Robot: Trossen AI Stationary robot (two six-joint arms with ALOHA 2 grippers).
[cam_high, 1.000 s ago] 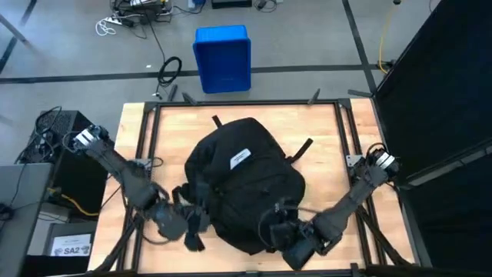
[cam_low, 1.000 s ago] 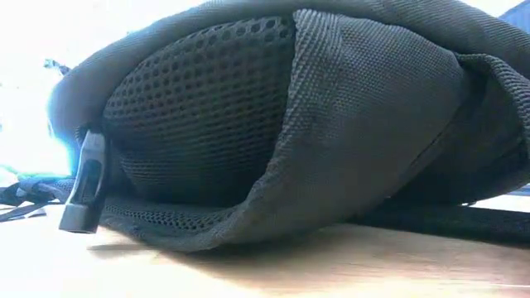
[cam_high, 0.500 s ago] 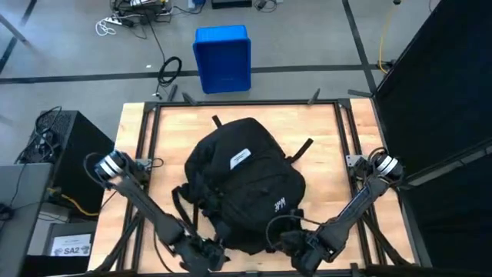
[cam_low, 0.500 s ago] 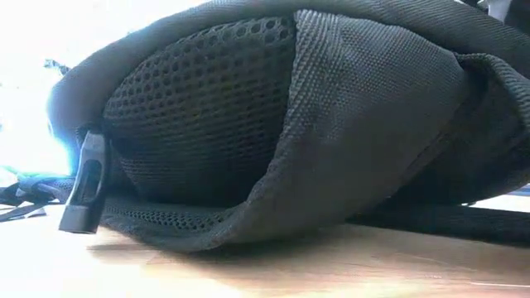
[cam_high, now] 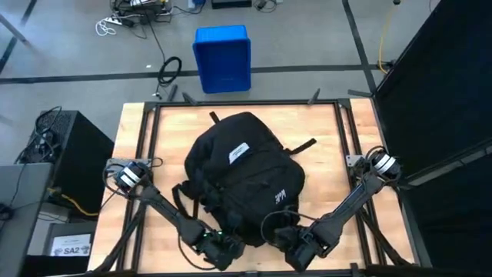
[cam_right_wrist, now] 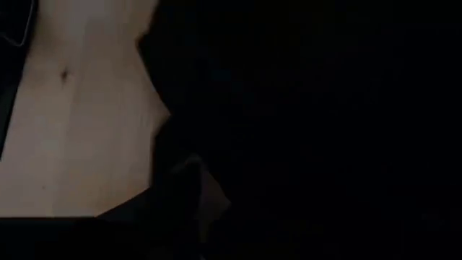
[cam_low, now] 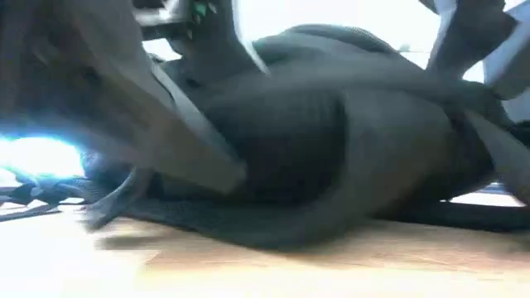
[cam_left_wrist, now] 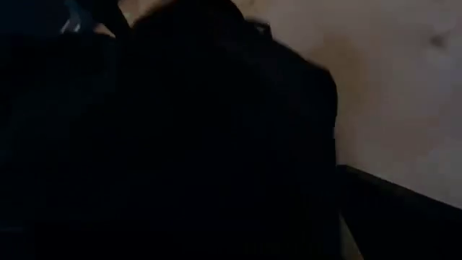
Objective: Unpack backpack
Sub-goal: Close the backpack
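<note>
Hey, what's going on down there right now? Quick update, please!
Left pincer and right pincer both at the backpack's near edge. Backpack on table, looks closed. Nothing in the way.

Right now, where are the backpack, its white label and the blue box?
backpack (cam_high: 246, 181): high view, middle of its black fabric top.
white label (cam_high: 238, 152): high view, centre of the small rectangle.
blue box (cam_high: 223, 58): high view, its inside, on the floor beyond the table.

backpack (cam_high: 244, 183) on table (cam_high: 323, 131), both claws at near edge
</note>
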